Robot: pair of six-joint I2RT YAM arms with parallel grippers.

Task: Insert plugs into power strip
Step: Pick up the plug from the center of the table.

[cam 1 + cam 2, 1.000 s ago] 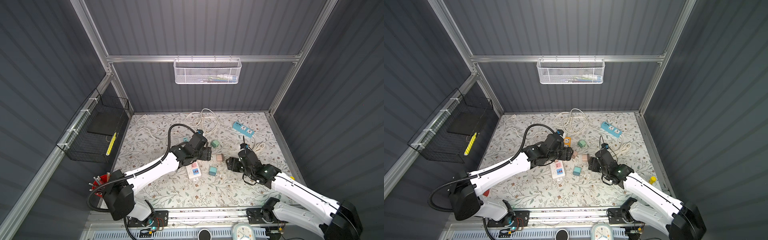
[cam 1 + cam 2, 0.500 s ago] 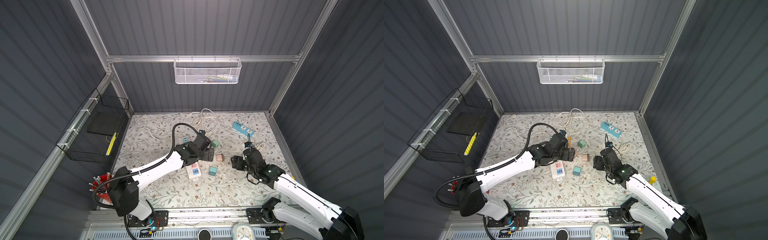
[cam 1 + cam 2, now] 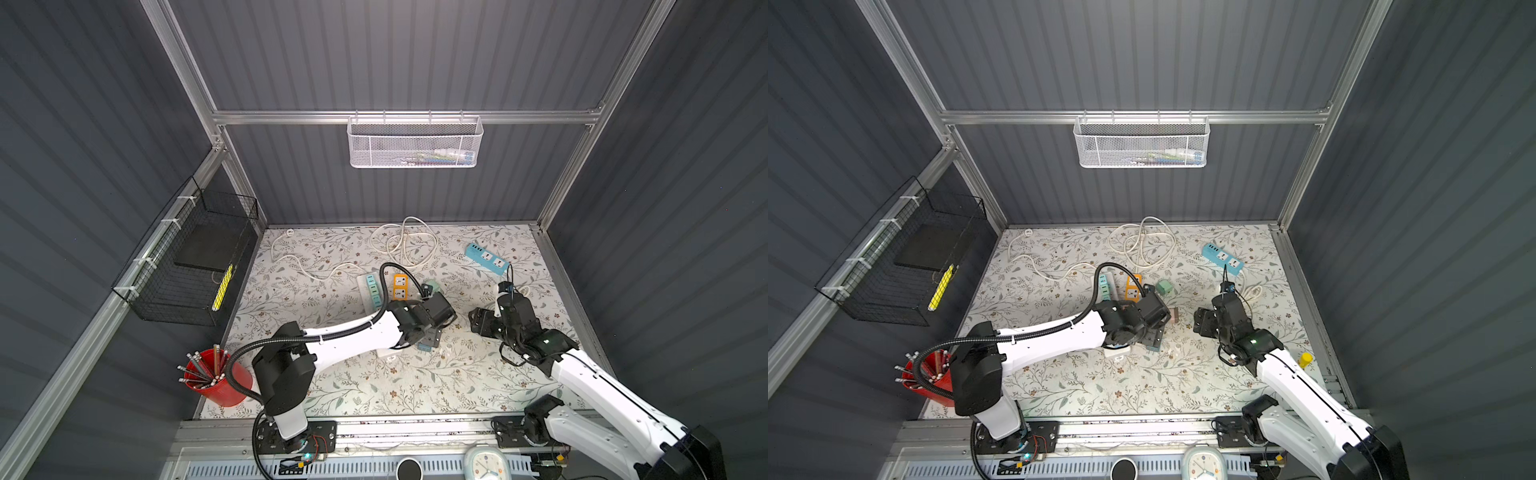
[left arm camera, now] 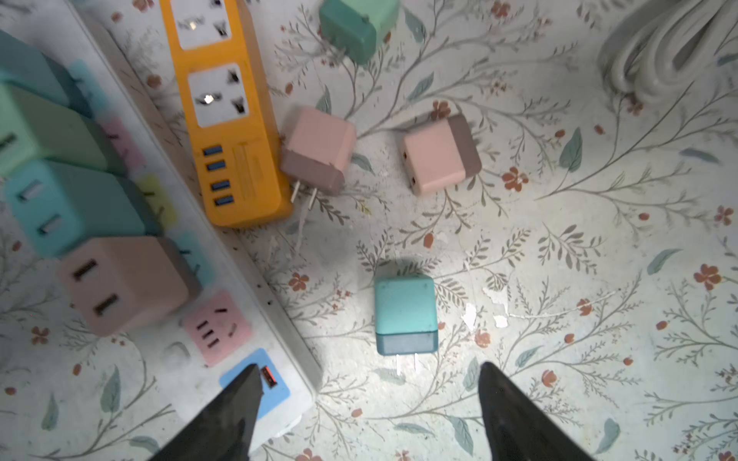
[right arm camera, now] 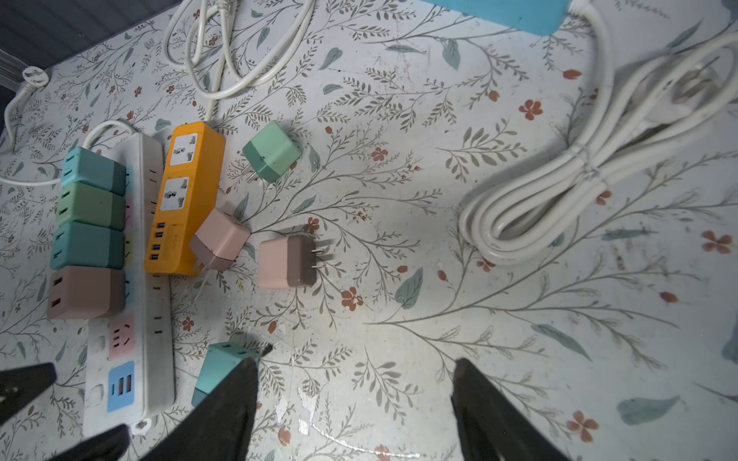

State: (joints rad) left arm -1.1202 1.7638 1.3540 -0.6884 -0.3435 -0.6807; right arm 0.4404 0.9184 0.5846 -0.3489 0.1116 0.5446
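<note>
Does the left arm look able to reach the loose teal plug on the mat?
Probably yes: the teal plug lies unobstructed just ahead of the open left end effector.

Teal plug (image 5: 217, 369) half behind right claw (image 5: 355, 361) finger (image 5: 229, 403); mesh basket (image 3: 415, 145) contents indistinct.

You will not find a word, brand or number here that you can read. The orange power strip (image 4: 255, 119) carries a faint embossed panel beside its blue USB ports, left of centre in the left wrist view, but its marks are too soft to make out. The clock (image 3: 485, 461) at the bottom edge of both top views shows a dial with numerals too small to tell. The yellow item (image 3: 222, 286) in the black wire basket (image 3: 187, 266), at middle left, shows no legible print.
</note>
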